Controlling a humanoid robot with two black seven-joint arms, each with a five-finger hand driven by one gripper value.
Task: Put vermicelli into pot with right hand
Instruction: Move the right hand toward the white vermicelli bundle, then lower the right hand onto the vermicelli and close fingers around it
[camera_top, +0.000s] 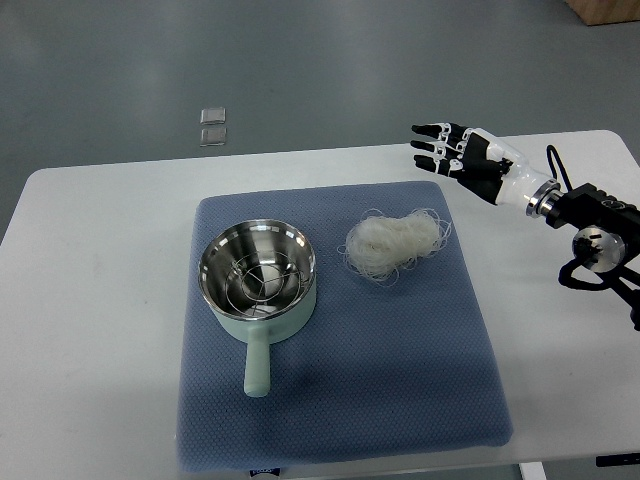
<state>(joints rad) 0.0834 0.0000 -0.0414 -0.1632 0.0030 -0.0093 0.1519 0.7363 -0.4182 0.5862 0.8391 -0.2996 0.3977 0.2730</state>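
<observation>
The vermicelli (395, 243) lies on the blue mat (400, 380), right of the pot (258, 272); light, springy, tangled, best scooped around its middle. The right hand (455, 150), fingers spread, hovers empty beyond it

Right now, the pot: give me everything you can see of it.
The pot is a small saucepan, pale mint green outside with a shiny metal-looking inside. A wire rack sits in its bottom; otherwise it looks empty. Its straight mint handle points toward the robot's side. It stands upright on the left part of the blue mat. The vermicelli lies apart to its right. No hand touches it.
</observation>
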